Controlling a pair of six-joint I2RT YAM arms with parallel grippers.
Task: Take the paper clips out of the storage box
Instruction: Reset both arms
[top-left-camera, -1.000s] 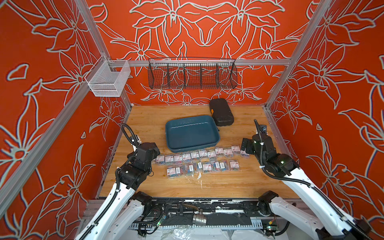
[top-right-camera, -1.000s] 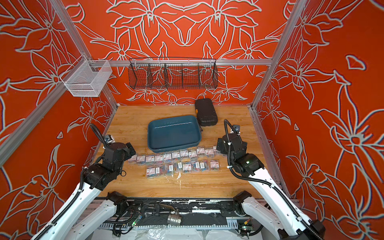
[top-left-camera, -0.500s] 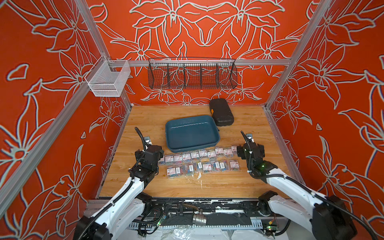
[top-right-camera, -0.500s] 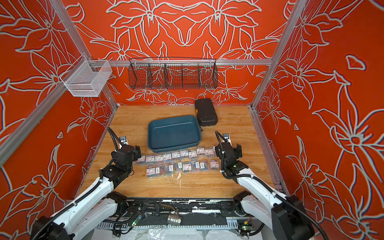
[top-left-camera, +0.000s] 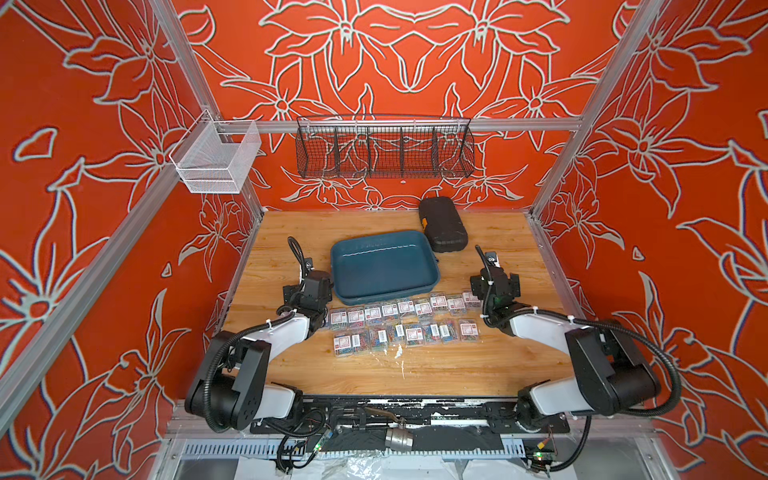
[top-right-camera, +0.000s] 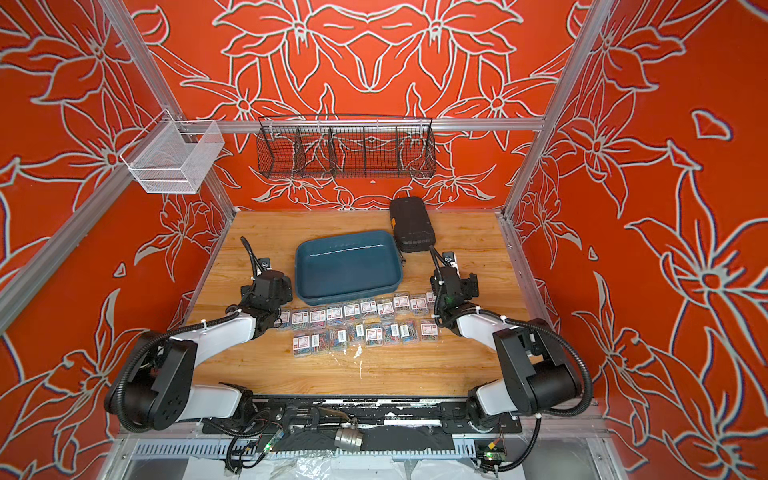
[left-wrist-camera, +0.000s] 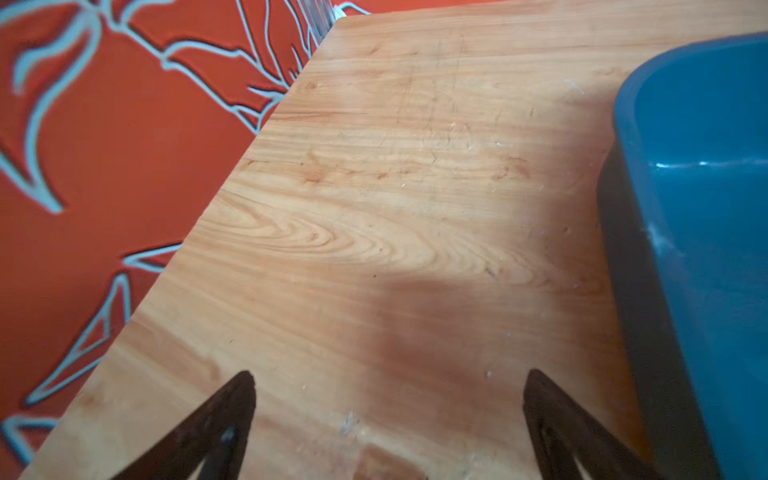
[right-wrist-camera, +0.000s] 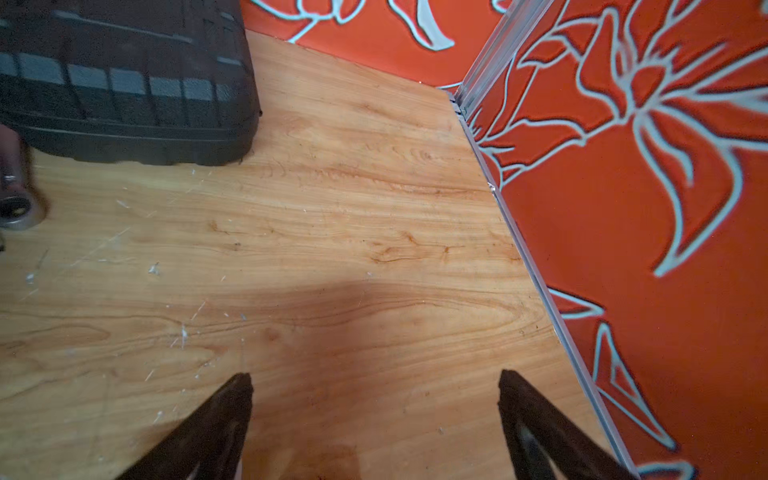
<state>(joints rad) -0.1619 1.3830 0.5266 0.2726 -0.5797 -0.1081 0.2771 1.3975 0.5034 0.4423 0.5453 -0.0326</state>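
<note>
wood table (top-left-camera: 457, 365), storage box (left-wrist-camera: 706, 249) half cropped

In the left wrist view the storage box (left-wrist-camera: 673, 124) runs off the picture's edge, so only one corner and side show. In the right wrist view the black case (right-wrist-camera: 124, 83) is cut off too, and a small shiny thing (right-wrist-camera: 14, 208) near it is too blurry to name. In both top views the words on the paper clips (top-left-camera: 405, 307) are too small to read.
</note>
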